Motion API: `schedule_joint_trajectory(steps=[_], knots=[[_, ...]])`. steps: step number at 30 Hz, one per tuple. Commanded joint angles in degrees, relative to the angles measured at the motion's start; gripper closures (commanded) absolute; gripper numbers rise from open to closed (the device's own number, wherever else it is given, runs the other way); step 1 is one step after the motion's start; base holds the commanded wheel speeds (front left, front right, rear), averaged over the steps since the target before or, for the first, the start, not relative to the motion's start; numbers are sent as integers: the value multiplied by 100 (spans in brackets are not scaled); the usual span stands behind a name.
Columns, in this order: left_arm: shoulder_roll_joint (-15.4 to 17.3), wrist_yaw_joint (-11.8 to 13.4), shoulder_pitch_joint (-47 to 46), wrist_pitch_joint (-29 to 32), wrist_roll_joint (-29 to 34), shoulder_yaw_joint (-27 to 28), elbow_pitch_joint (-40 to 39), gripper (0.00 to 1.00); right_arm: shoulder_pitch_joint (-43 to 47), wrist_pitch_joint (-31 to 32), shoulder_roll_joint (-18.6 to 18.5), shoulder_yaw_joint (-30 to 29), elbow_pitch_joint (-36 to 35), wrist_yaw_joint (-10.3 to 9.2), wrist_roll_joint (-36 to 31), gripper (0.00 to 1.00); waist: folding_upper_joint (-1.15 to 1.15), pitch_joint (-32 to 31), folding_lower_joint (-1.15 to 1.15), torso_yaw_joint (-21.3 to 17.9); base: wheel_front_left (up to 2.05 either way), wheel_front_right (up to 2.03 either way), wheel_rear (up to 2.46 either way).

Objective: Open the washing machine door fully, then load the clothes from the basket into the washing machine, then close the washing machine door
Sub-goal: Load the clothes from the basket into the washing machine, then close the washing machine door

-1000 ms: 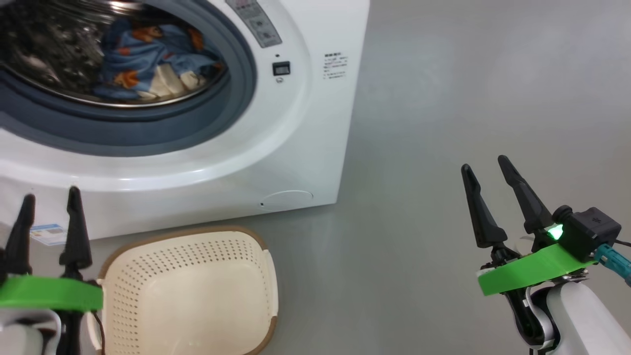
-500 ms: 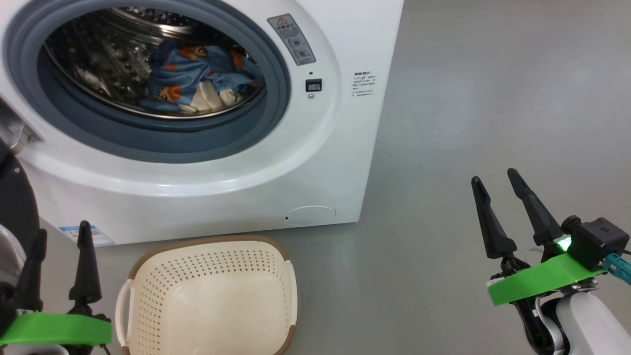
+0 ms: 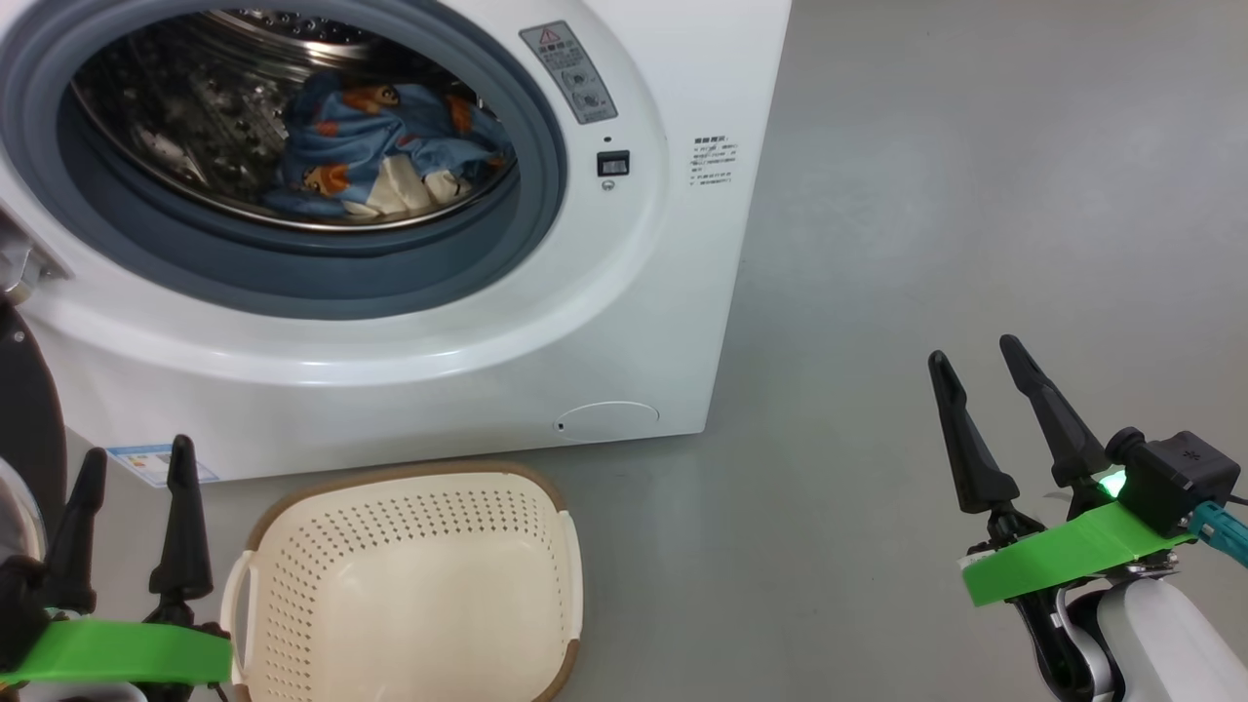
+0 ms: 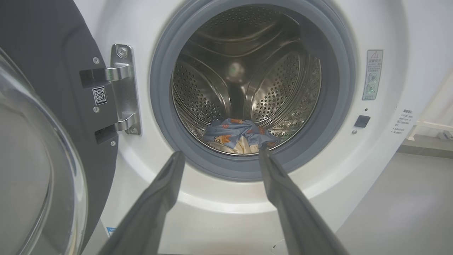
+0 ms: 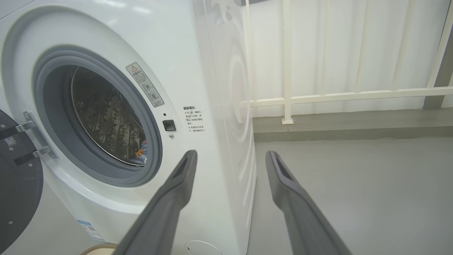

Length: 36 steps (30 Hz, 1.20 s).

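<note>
My left claw [image 3: 136,450] and right claw [image 3: 973,351] are both released, empty. The clothes [image 3: 375,146] lie near the drum lip [image 3: 322,226]; swinging the washing machine door [image 4: 53,53] shut, I might pinch fabric.

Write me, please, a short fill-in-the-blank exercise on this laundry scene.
1. The bear-print clothes lie inside the steel ____ of the washing machine.
2. The perforated basket is ____.
3. The washing machine door stands ____.
4. The left gripper and the right gripper each hold ____.
Missing words: drum; empty; open; nothing.
</note>
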Motion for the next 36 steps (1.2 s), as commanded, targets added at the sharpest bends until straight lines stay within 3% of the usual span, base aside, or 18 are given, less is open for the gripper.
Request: schedule_joint_trajectory(steps=[1,23,36], knots=[[157,-23,-57,-35,47,252,-164,0,-34,-46,-57,78,-116,26,3,0,0,1,0,-2,0,0,0],[51,-112,-95,-35,126,290,7,0,-25,-46,-87,133,-86,26,49,0,0,-92,0,-3,-3,3,0],[16,-129,-62,-35,86,270,65,0,-18,-46,-111,153,-50,26,77,0,0,-151,0,-25,-135,135,0]])
